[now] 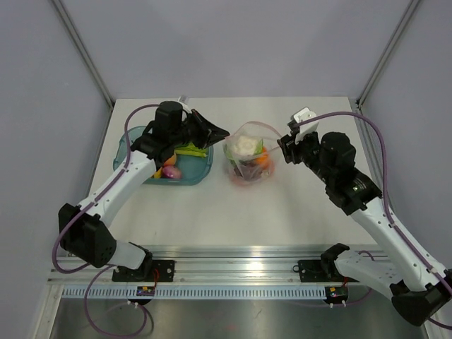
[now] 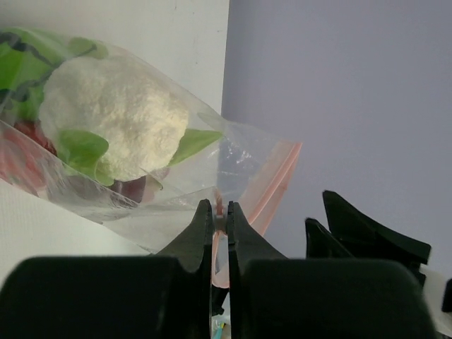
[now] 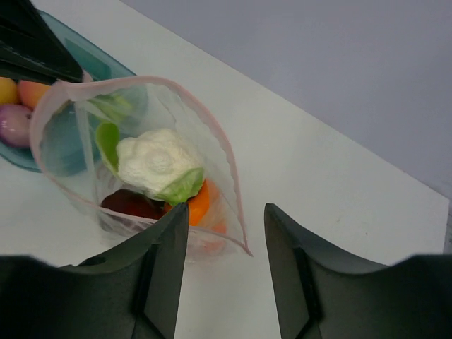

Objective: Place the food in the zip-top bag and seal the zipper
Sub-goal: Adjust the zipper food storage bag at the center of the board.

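Observation:
The clear zip-top bag [image 1: 248, 157] stands at mid-table with its mouth open wide. Inside lie a white cauliflower [image 3: 155, 162], an orange ball [image 3: 200, 203] and a dark red piece [image 3: 131, 205]. My left gripper [image 2: 220, 210] is shut on the bag's left rim, pinching the pink-red zipper [image 2: 279, 176]. My right gripper [image 3: 227, 208] is open just right of the bag, and the zipper's right corner [image 3: 244, 247] lies loose between its fingers, touching neither. More food [image 1: 171, 171] remains in the teal tray [image 1: 127, 147].
The teal tray sits left of the bag, under my left arm, holding yellow [image 3: 7, 90], peach [image 3: 35, 92] and purple [image 3: 14, 123] pieces. White tabletop stretches in front of and to the right of the bag. Grey walls and frame posts stand behind the table.

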Robot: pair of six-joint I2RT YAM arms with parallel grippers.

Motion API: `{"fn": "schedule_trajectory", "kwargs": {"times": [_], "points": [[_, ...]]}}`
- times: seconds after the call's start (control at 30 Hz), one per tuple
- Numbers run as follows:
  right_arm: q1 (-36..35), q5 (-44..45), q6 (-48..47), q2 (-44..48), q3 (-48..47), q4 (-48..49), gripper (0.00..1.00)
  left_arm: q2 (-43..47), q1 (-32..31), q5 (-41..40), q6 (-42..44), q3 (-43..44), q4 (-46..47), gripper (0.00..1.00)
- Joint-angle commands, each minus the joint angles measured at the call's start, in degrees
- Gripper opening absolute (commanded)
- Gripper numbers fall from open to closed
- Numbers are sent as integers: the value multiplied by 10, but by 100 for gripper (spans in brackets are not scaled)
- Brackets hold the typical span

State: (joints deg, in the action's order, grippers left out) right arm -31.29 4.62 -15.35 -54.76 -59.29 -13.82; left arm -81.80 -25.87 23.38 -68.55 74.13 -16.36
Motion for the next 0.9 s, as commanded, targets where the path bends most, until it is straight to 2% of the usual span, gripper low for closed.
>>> {"fn": "schedule_trajectory", "kwargs": {"times": [0.0,0.2,0.3,0.5,0.63,0.87], "points": [[3,-118,-25,11,-65,-82,55,45,2,-36,-6,-14,29,0],[2,-210,-49,-32,-161,-174,57,68,3,-72,-58,-48,41,0],[-3,-233,-53,-77,-204,-190,63,68,3,-81,-62,-37,30,0],[-52,-178,-83,-148,-251,-197,74,74,2,-96,-62,-26,9,0],[-56,-182,-84,-163,-245,-211,75,75,2,-101,-65,-25,5,0],[-59,-150,-87,-113,-180,-219,80,66,2,-98,-62,-14,7,0]]}}
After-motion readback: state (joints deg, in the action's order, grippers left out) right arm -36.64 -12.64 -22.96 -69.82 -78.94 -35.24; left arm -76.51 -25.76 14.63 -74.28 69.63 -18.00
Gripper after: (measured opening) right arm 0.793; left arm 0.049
